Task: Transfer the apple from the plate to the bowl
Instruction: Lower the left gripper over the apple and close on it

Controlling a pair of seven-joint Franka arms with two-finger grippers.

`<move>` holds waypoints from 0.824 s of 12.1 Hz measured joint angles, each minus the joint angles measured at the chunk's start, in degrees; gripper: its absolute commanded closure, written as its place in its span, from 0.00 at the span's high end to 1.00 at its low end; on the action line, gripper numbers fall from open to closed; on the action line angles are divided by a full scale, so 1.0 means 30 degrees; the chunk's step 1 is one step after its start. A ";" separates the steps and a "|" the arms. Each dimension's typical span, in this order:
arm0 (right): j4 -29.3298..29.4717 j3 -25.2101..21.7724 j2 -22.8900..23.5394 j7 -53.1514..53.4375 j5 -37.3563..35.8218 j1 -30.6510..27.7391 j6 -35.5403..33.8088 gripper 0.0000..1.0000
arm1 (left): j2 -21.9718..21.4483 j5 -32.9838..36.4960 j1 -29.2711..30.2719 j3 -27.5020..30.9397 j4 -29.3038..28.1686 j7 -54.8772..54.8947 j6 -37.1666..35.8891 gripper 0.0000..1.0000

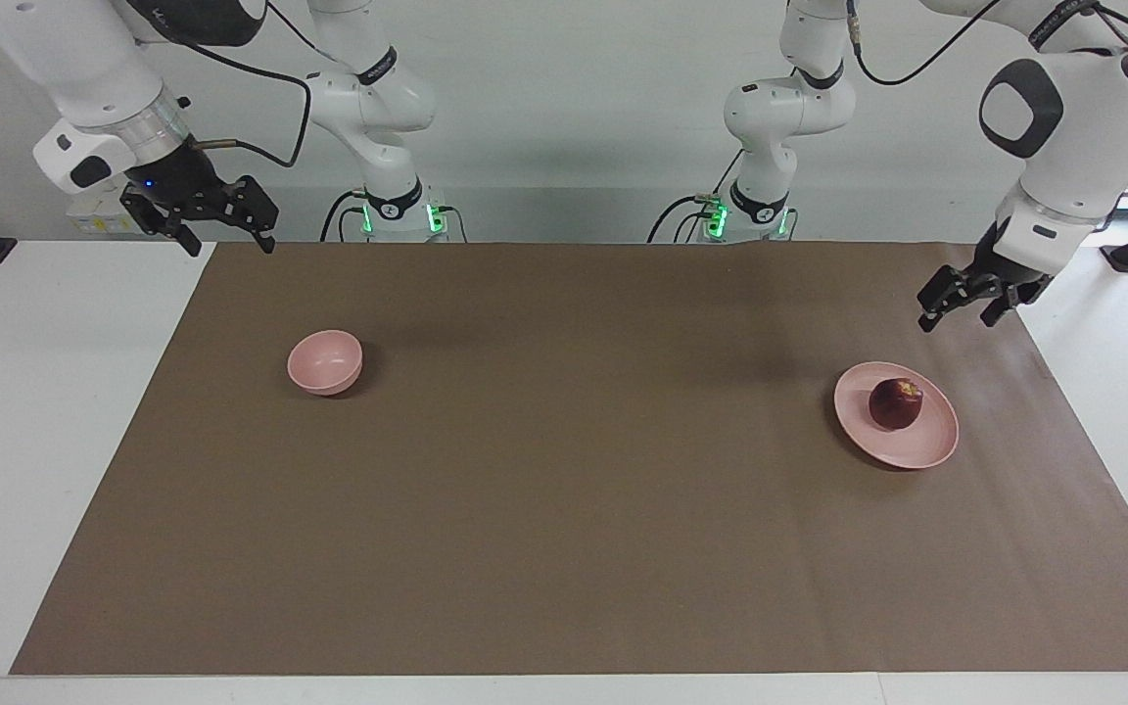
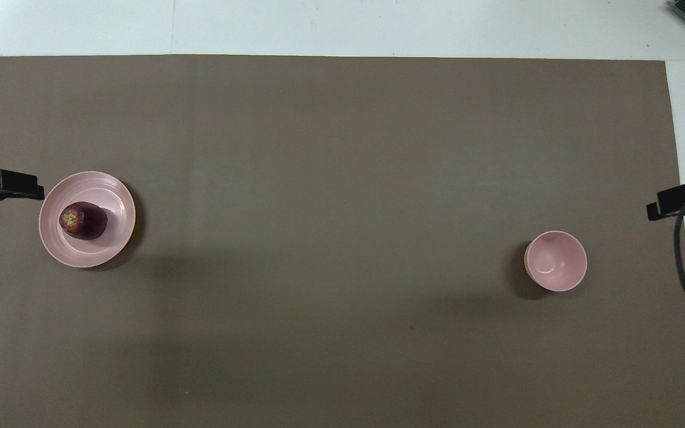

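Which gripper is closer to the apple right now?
Left. The left gripper hangs just off the plate holding the apple; the right gripper waits near the bowl's end.

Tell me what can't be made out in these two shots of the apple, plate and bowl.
- Left gripper: in the overhead view the picture's edge cuts it off, so only its black tip shows.
- Right gripper: likewise cut off at the overhead view's edge.
- Small dark red apple: its underside on the flat pale pink plate is hidden in both views.
- Deep pale pink bowl: in the facing view its own wall hides its bottom.
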 measured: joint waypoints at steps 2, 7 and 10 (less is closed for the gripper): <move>0.0000 0.0000 0.0000 0.0000 0.0000 0.0000 0.0000 1.00 | 0.0406 0.0000 0.0115 0.0003 -0.1210 0.0007 0.1357 1.00; 0.0000 0.0000 0.0000 0.0000 0.0000 0.0000 0.0000 1.00 | 0.3188 0.0000 0.0288 -0.0016 -0.3512 -0.0004 0.5953 1.00; 0.0000 0.0000 0.0000 0.0000 0.0000 0.0000 0.0000 1.00 | 0.3300 0.0000 0.0642 0.0001 -0.3922 -0.0003 0.6297 1.00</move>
